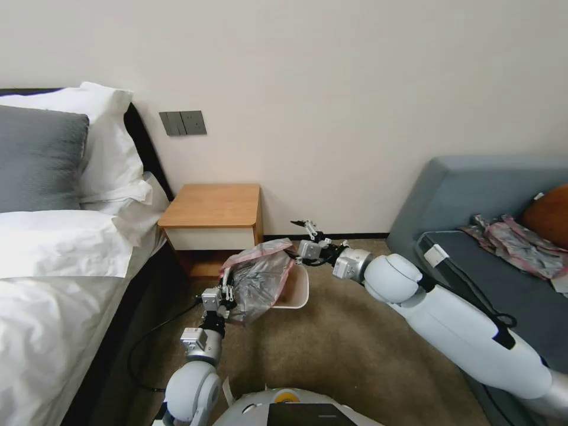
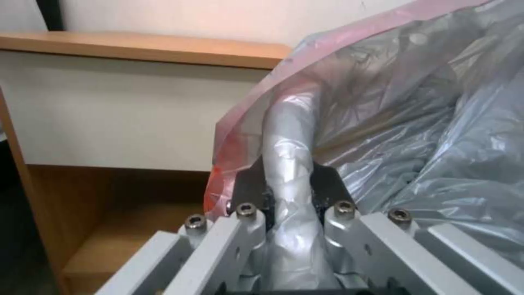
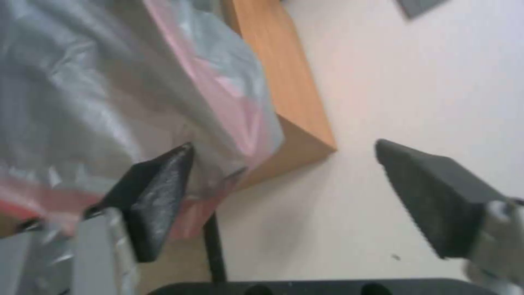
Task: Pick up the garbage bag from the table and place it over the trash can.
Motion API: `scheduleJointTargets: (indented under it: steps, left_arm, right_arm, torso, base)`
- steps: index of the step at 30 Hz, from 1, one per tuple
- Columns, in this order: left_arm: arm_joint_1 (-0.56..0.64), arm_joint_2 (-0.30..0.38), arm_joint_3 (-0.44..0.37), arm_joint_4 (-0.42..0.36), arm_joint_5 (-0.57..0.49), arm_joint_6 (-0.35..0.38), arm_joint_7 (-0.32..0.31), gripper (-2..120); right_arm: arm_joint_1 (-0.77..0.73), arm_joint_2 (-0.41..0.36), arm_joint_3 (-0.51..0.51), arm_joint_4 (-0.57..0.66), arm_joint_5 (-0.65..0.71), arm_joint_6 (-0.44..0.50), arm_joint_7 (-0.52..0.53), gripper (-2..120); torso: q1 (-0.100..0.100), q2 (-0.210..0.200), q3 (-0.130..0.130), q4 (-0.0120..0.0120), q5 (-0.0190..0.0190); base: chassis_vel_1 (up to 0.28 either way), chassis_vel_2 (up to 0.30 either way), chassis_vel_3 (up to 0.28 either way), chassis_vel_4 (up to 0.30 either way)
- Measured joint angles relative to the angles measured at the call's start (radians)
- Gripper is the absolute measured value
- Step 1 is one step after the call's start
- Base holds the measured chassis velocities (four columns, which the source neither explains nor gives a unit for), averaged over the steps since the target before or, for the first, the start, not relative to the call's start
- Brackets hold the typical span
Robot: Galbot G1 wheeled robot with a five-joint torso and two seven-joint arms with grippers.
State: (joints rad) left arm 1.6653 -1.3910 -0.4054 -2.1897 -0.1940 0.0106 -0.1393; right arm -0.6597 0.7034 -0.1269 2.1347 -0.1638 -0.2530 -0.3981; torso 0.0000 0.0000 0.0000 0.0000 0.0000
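The garbage bag point(image 1: 260, 275), translucent grey with a pink edge, hangs partly over the beige-white trash can point(image 1: 302, 291) on the carpet in front of the table point(image 1: 210, 207). My left gripper point(image 1: 225, 294) is at the bag's near left side, shut on a bunched fold of it. In the left wrist view the left gripper point(image 2: 287, 192) pinches that fold of the garbage bag point(image 2: 415, 123), with the table point(image 2: 136, 49) behind. My right gripper point(image 1: 294, 238) is open at the bag's far right edge. In the right wrist view the right gripper point(image 3: 284, 180) has one finger point(image 3: 158, 192) touching the garbage bag point(image 3: 109, 82).
A bed with white linen point(image 1: 53, 248) lies along the left and a grey sofa point(image 1: 473, 195) along the right, with a wrinkly grey-pink plastic heap point(image 1: 515, 242) on it. A black cable point(image 1: 142, 349) loops on the carpet by the bed. The wall is close behind the table.
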Motion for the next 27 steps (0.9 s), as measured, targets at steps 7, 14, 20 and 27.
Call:
scheduleJointTargets:
  steps: [7,14,20,27]
  left_arm:
    - [0.002,-0.005,0.001,-0.003,-0.011,0.014,0.002,7]
    - [0.004,-0.007,0.005,-0.006,-0.018,0.024,0.003,7]
    - [0.005,-0.014,0.007,-0.002,-0.012,0.025,0.008,7]
    - [0.008,-0.018,0.007,0.005,0.013,0.016,0.022,7]
  right_arm:
    - [0.015,-0.012,-0.019,-0.016,-0.113,0.124,-0.011,57]
    - [0.027,-0.031,-0.034,-0.019,-0.142,0.222,-0.008,34]
    - [0.061,-0.034,-0.063,-0.017,-0.103,0.224,-0.005,7]
    - [0.135,-0.027,-0.121,-0.027,0.131,0.056,0.007,0]
  torso:
    - [0.000,0.000,0.000,0.0000,0.0000]
    - [0.000,0.000,0.000,-0.0001,0.0000]
    - [0.000,0.000,0.000,0.0000,0.0000]
    - [0.000,0.000,0.000,-0.0001,0.0000]
  base:
    - [0.000,0.000,0.000,0.000]
    - [0.000,0.000,0.000,0.000]
    - [0.000,0.000,0.000,0.000]
    - [0.000,0.000,0.000,0.000]
